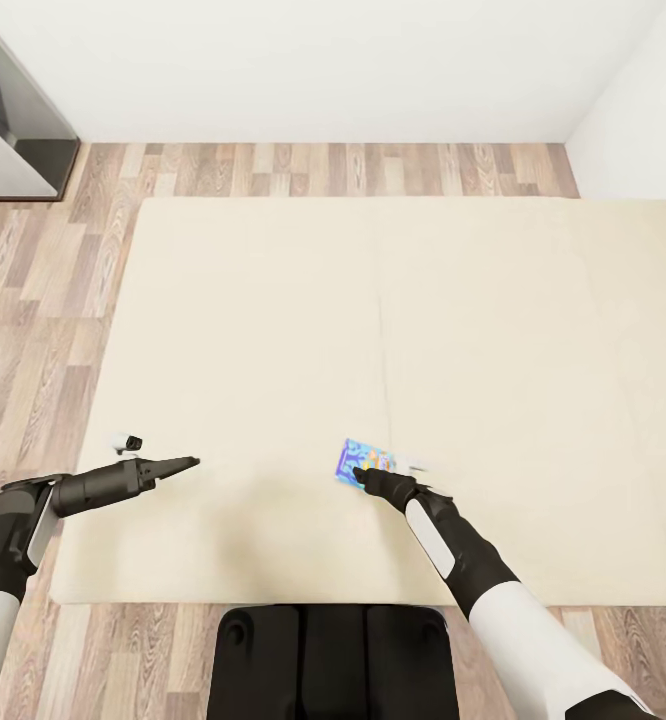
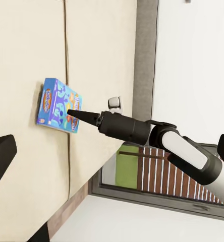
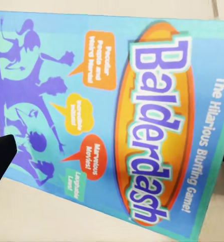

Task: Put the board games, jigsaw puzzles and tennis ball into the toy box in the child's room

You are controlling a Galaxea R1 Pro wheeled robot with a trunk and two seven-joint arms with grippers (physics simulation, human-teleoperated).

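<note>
Head view over the bed (image 1: 273,330), its beige mattress ringed by wood-plank floor (image 1: 43,290) and white wall (image 1: 323,60). A blue board game (image 1: 364,464), printed "Balderdash" (image 3: 157,131), lies flat near the mattress's near edge, nothing else close by. The right hand (image 1: 361,476) reaches its near edge, fingers appearing spread apart, not pinching it. The left hand (image 1: 191,462) hovers well apart over bare mattress, fingers wide open. Dark furniture (image 1: 13,110) stands at the far-left corner.

Wood-plank floor (image 1: 63,260) meets a white wall (image 1: 323,70) beyond.
</note>
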